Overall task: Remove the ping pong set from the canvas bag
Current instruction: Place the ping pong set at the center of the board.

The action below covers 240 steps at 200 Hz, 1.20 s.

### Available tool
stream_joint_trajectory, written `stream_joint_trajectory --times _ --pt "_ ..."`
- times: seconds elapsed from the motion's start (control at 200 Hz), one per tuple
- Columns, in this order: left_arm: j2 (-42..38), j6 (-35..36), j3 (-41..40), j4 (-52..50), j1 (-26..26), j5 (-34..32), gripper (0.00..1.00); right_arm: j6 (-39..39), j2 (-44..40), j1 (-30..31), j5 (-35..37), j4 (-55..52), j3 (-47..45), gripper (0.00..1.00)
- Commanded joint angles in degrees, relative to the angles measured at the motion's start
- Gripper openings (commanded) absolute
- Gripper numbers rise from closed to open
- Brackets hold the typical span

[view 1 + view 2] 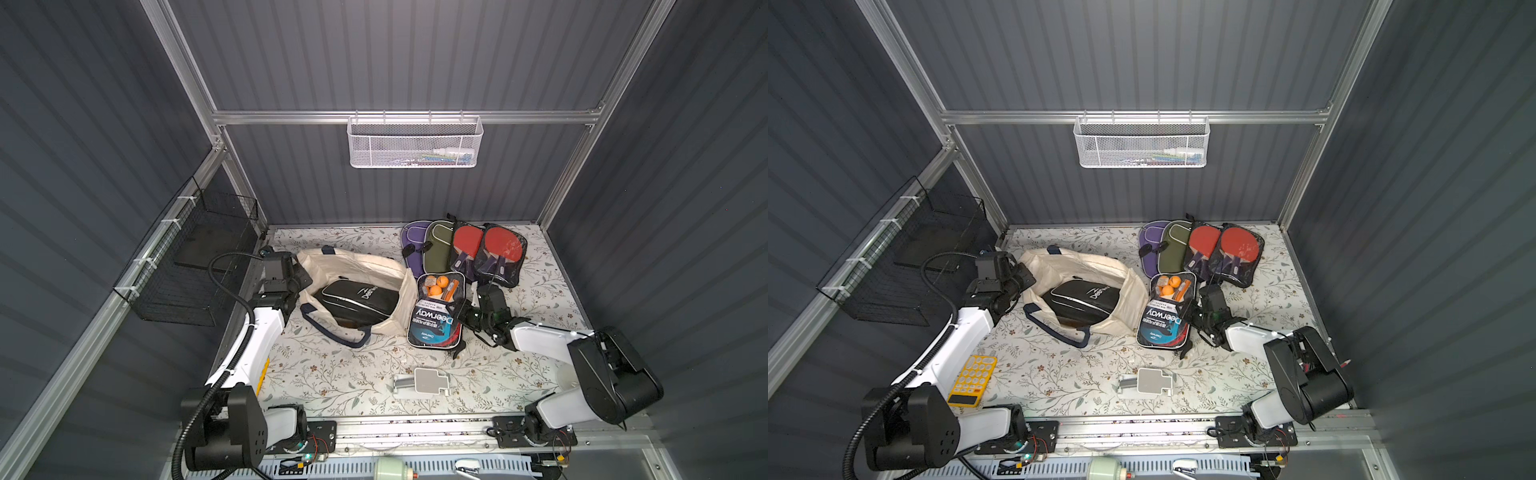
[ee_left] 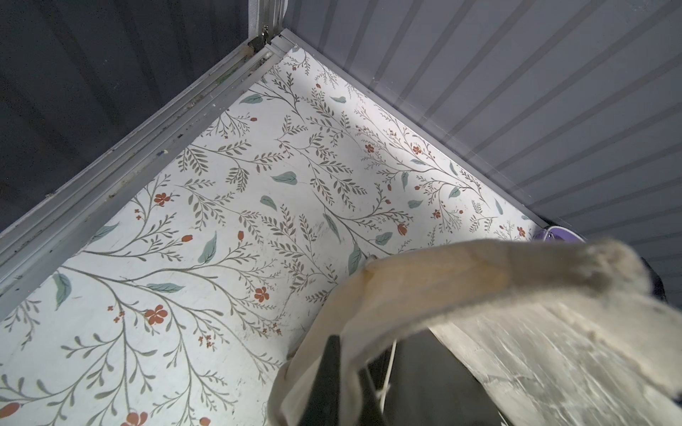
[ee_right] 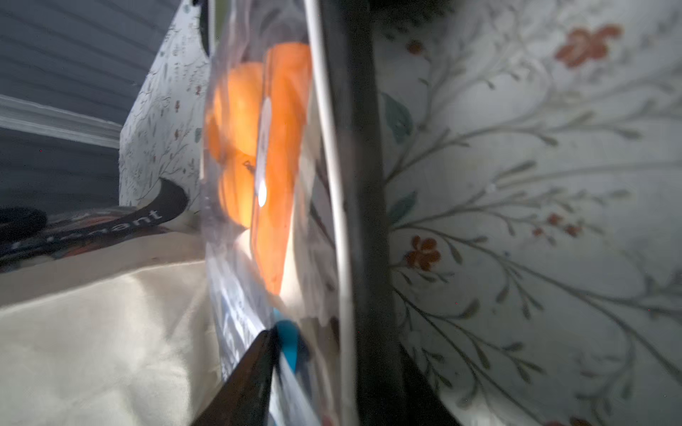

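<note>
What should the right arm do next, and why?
Probably draw the right gripper away from the clear set: it lies on the table beside the canvas bag, already out. A black case sits in the bag, whose rim the left gripper pinches.

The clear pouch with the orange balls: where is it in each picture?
In a top view: the pouch sits centre, right of the canvas bag.
In a top view: same spot.
Left wrist: not in it.
Right wrist: fills the middle, close up.
Shared landmark: the canvas bag, in all four.
</note>
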Motion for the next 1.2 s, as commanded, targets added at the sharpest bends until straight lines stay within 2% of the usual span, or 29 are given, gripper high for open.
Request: stream_joint_trajectory --times 0.0,0.14,0.335,0.43,0.6,0.77,0.951,1.066,1.196 --pt "-0.1 0.3 1.6 0.4 0.7 0.1 0.0 0.2 2.7 0.2 5.0 -14.7 -3.4 0.53" --pt "0.0 0.2 1.3 0.6 0.7 0.2 0.0 0.2 2.2 0.1 6.0 -15.2 -3.4 0.66" --pt "-0.1 0.1 1.3 0.5 0.7 0.2 0.0 -0.2 0.6 0.1 7.4 -16.4 -3.4 0.67" --pt "-0.1 0.2 1.5 0.4 0.7 0.3 0.0 -0.8 -2.4 0.1 9.4 -18.6 -2.9 0.7" --pt "0.1 -0.1 1.4 0.7 0.7 0.8 0.0 -2.4 -9.1 0.2 14.1 -24.4 -1.8 0.84" --pt "0.3 -0.3 1.5 0.6 0.7 1.4 0.0 -4.1 -15.9 0.9 16.3 -27.8 -0.4 0.86" --pt "0.9 0.2 1.9 1.2 0.7 4.8 0.0 -9.9 -20.9 7.5 18.7 -29.9 5.9 0.88" --pt "1.7 -0.5 0.8 4.2 0.7 11.2 0.0 -16.2 -24.0 13.2 17.7 -29.0 12.0 0.88" --pt "2.8 -3.2 -1.8 8.9 0.4 17.6 0.0 -23.3 -23.3 19.6 16.6 -28.4 19.8 0.87"
